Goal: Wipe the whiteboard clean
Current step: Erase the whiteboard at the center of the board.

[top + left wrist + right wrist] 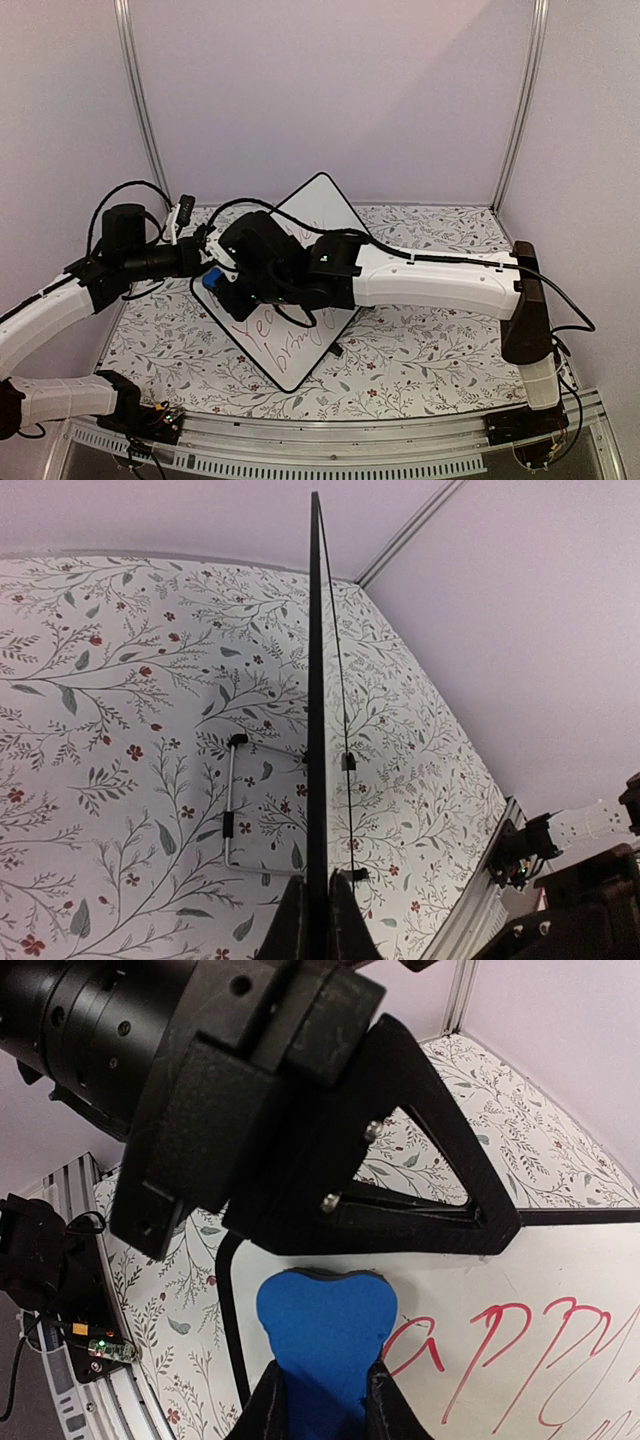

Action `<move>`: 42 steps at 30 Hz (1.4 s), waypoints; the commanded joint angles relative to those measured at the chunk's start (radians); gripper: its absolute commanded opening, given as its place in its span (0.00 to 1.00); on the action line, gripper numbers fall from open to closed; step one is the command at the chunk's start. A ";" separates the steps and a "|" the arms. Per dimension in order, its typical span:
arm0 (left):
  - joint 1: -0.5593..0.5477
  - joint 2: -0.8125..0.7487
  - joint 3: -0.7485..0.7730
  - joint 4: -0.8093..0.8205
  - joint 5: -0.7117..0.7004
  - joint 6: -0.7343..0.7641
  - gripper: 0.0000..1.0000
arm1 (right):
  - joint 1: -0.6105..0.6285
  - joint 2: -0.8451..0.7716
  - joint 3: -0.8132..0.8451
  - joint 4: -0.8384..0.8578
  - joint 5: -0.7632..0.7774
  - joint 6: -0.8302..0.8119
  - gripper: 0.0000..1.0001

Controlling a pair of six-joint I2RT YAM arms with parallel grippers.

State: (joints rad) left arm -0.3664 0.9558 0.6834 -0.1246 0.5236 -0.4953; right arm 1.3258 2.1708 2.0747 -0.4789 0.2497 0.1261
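clamping rounded blue eraser (325, 1335) over flat whiteboard (560, 1260)

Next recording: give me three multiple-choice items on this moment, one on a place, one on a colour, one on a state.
1. Where is the eraser?
A) in a box
B) in the right hand, over the board
C) on a shelf
2. What colour is the writing?
A) green
B) black
C) red
3. The left hand is:
A) shut on the board's edge
B) open above the board
C) open, off to one side

Answers: 1 B, the blue block is clamped in that hand; 2 C, red strokes run beside the eraser; 3 A, the edge-on board is clamped in it.
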 commanded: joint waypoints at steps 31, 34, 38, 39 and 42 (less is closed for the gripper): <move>-0.021 -0.030 -0.018 0.108 0.067 -0.014 0.00 | 0.011 0.068 0.024 -0.017 0.034 -0.032 0.12; -0.021 -0.032 -0.018 0.109 0.066 -0.013 0.00 | 0.012 0.062 0.009 -0.016 0.030 -0.027 0.12; -0.020 -0.035 -0.019 0.108 0.061 -0.014 0.00 | 0.013 0.053 -0.011 -0.019 0.019 -0.020 0.12; -0.021 -0.035 -0.019 0.108 0.062 -0.014 0.00 | 0.013 0.050 -0.016 -0.021 0.017 -0.017 0.11; -0.020 -0.037 -0.019 0.108 0.060 -0.013 0.00 | 0.014 0.039 -0.037 -0.020 0.011 -0.009 0.11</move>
State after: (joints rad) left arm -0.3664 0.9482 0.6651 -0.1024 0.5335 -0.5213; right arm 1.3334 2.1986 2.0796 -0.4553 0.2802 0.0971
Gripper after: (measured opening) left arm 0.032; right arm 0.208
